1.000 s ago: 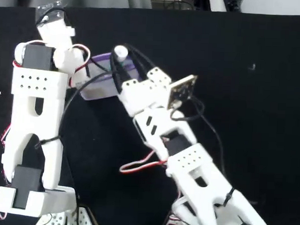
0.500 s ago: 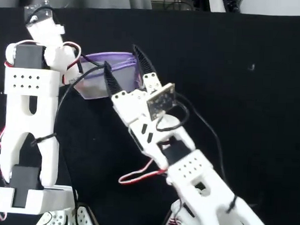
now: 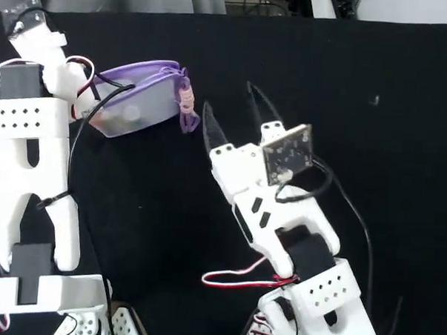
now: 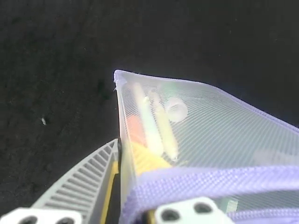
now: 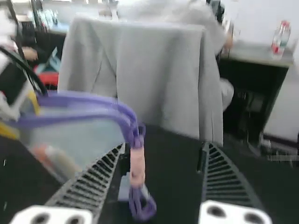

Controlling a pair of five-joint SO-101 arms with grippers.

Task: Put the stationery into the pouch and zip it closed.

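The black worktop [image 3: 380, 159] is spreading across the whole high view, with the 2 white arms rising from its near edge. The left arm [image 3: 27, 151] is standing tall at one side, and the right arm [image 3: 280, 229] is leaning in from the near middle.

The pouch [image 3: 133, 104], clear mesh with a purple zip band, is hanging above the worktop at a tilt beside the top of the left arm. The left gripper [image 3: 85, 106] is holding it by one end, with its jaws clamped on the purple band, and in the left wrist view the mesh wall is running out past one ribbed jaw.

The right gripper [image 3: 230, 101] is pointing toward the pouch's free end, its jaws standing wide apart and gripping nothing.

The stationery is lying inside the pouch: a pale green pen [image 4: 148, 123] and a yellow pen [image 4: 164, 133] are lying side by side, with an orange piece [image 4: 136, 131] next to them and a small white cap [image 4: 176, 109] just beyond.

The zip pull [image 5: 137, 170], a pink piece with a purple loop, is dangling from the pouch's free end just beside 1 of the right jaws. I cannot tell whether it is touching.
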